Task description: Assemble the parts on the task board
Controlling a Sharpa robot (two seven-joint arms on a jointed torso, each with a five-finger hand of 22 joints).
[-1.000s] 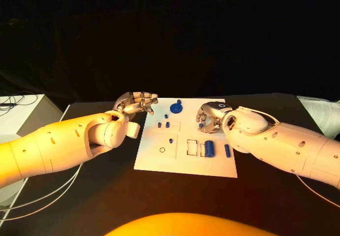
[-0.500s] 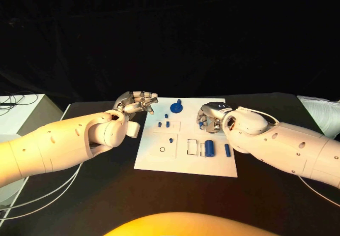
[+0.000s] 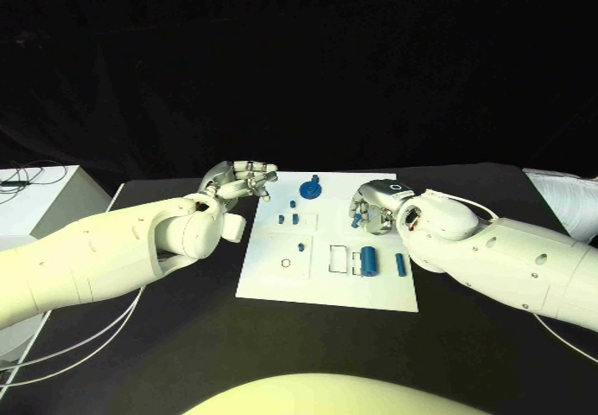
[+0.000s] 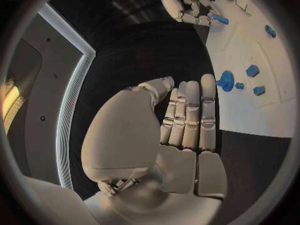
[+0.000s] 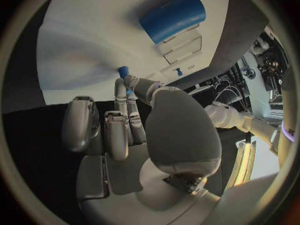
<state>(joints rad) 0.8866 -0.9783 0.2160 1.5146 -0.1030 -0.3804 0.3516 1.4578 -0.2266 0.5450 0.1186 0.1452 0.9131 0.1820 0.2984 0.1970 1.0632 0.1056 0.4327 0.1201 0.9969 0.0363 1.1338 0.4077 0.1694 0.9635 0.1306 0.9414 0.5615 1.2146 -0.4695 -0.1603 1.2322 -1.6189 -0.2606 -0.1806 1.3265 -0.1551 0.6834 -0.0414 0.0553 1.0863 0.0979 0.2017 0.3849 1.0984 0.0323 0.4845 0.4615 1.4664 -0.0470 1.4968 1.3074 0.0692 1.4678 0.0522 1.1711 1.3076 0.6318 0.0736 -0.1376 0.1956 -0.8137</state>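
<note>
— Where do we see the right hand (image 3: 374,207)?

— Over the task board (image 3: 327,294), near its right edge, pinching a small blue peg (image 5: 123,71) between thumb and fingertip.

— And the left hand (image 3: 240,181)?

— Just off the board's far left corner, fingers pressed together, nothing in it. We see a blue cylinder (image 3: 369,259) lying on the board and a blue gear (image 3: 310,188) near its far edge.

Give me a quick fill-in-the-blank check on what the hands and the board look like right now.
1. The right hand pinches a small ____ peg.
2. The left hand holds ____.
3. The big blue cylinder lies on the ____ task board.

Missing words: blue; nothing; white
</note>
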